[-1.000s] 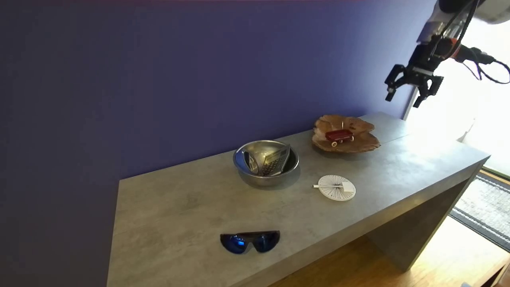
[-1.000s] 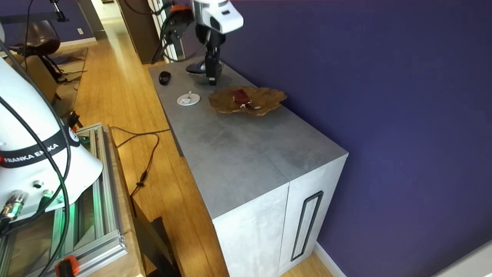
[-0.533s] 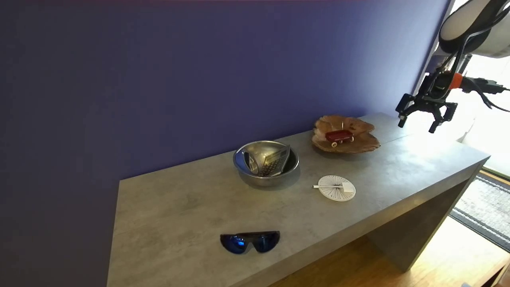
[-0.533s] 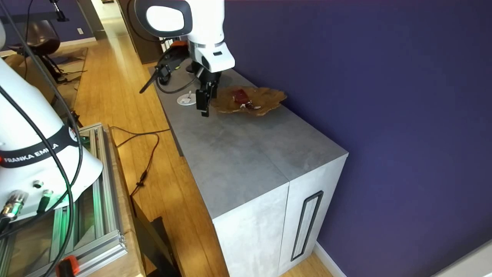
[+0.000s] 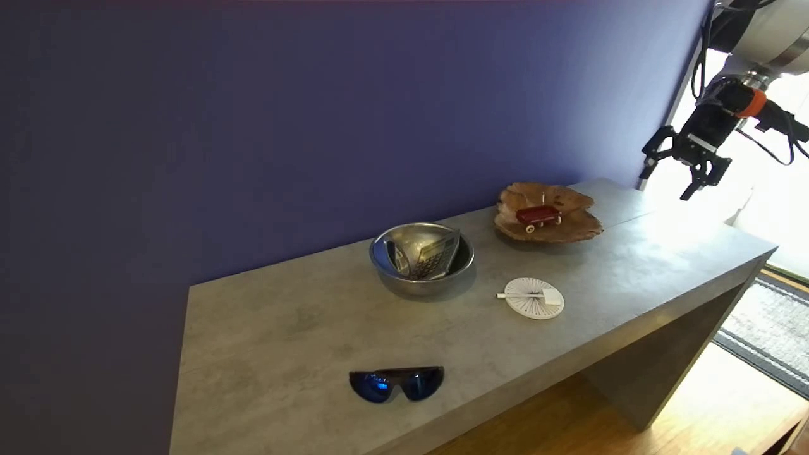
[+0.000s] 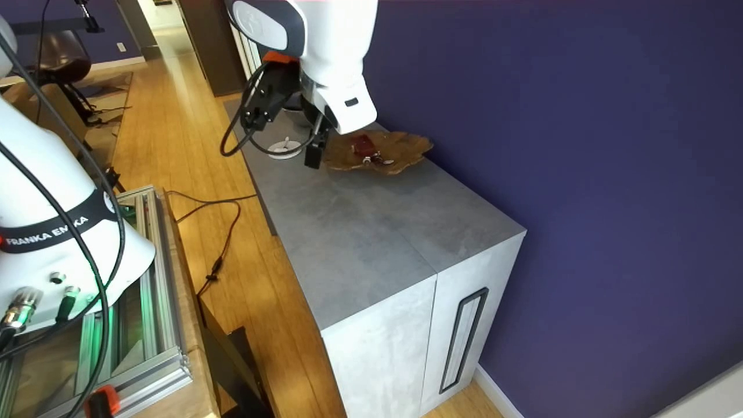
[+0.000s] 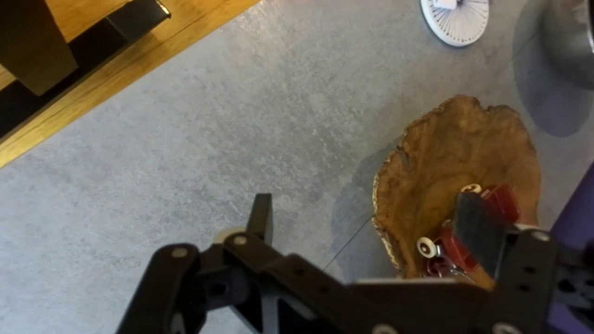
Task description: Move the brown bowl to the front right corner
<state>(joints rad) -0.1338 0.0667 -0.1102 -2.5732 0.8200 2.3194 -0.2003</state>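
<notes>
The brown bowl lies near the back wall with a small red wagon inside it. In an exterior view the bowl is partly hidden by the arm. In the wrist view the bowl lies at right, partly behind a finger. My gripper is open, empty and tilted, in the air above the table beyond the bowl; its fingers also show in an exterior view. In the wrist view my gripper has its fingers wide apart. The table's front right corner also shows in an exterior view.
A steel bowl holding a grater and another item stands beside the brown bowl. A white disc and dark sunglasses lie on the grey table. A purple wall runs along the back edge.
My gripper has come down and away from the steel bowl's end, then risen slightly and tilted. It stays open. The brown bowl and wagon have not moved.
</notes>
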